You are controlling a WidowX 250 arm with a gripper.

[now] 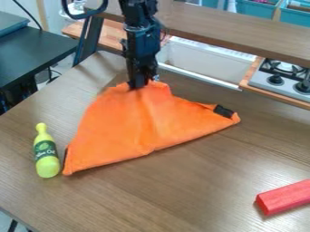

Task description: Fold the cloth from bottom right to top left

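Nearest, at lower R: red oblong block (283, 197) on brown wood-grain bench (151, 204). At L, just beside the cloth's near L corner: yellow-green bottle (47, 156) w/ dark green label. Mid-bench: orange fabric cloth (130, 129), spread roughly as a triangle, long edge toward the cam, black patch (223, 111) near R corner. At the cloth's far peak: black two-finger hand (139, 85), pointing down, clamped on the gathered fabric, w/ black arm (142, 36) above. Off L: black table (30, 52). Behind the bench: white sink (203, 59), then, at R, grey stove (275, 79) w/ black knobs. Farther, at top R: teal bins (255, 8).
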